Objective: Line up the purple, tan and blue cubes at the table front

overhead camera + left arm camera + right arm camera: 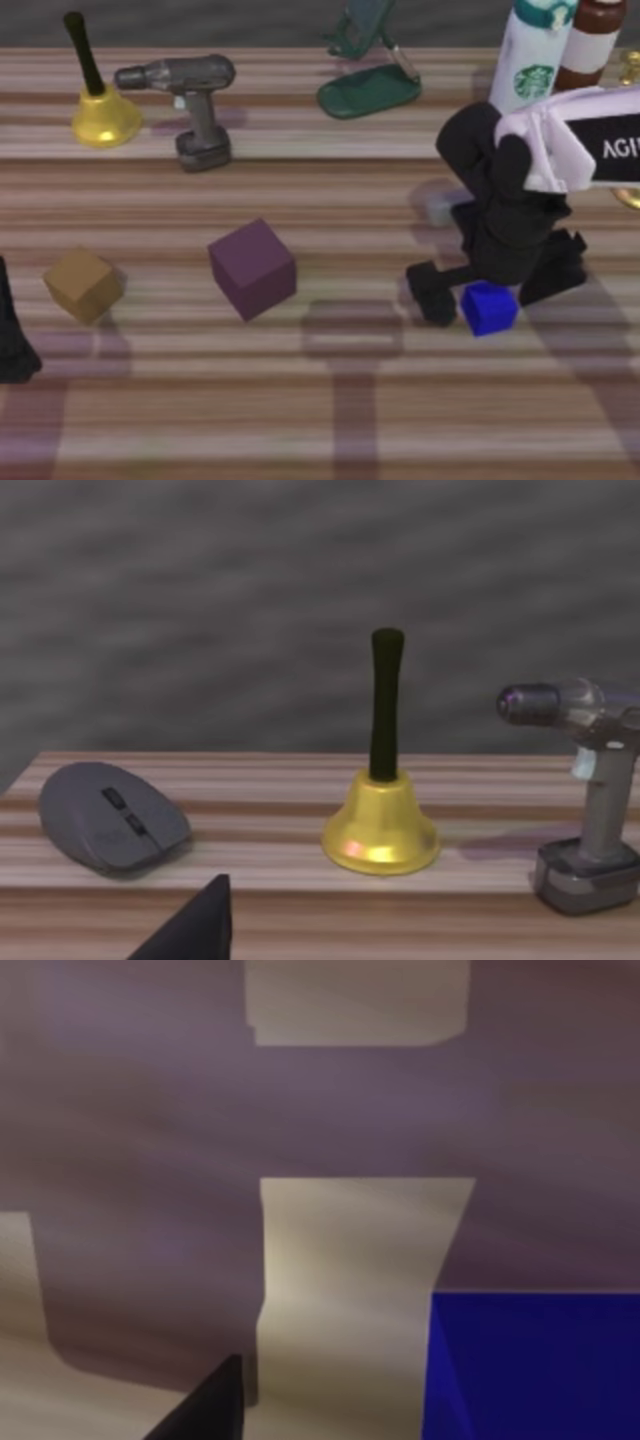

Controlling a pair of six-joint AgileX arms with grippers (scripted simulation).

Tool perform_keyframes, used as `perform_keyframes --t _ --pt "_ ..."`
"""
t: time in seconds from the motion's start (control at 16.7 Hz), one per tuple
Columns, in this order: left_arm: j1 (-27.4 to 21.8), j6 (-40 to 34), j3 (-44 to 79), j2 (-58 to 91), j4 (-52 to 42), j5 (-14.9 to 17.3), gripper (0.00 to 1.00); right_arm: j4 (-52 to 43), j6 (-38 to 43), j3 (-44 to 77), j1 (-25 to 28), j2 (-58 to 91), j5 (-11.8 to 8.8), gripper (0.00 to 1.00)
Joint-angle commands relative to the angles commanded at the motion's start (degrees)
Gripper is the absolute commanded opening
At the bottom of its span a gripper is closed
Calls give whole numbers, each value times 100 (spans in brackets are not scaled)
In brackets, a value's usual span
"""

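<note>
None of the line is formed yet: my right pincer straddles, unclenched, the small bright blue matte cube, while the large dark purple cube and tan-brown cube sit scattered on the striped wooden surface.

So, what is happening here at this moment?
The right gripper is down at the table, its open fingers on either side of the blue cube, which sits on the wood at the right. The purple cube near the middle and the tan cube at the left lie untouched. The left gripper waits at the left edge.
</note>
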Motion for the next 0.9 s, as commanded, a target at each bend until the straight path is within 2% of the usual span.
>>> perform_keyframes --t 0.42,0.9 --pt "0 0 0 0 0 0 100 0 0 0 0 0 0 2" --pt "0 0 0 0 0 0 100 0 0 0 0 0 0 0"
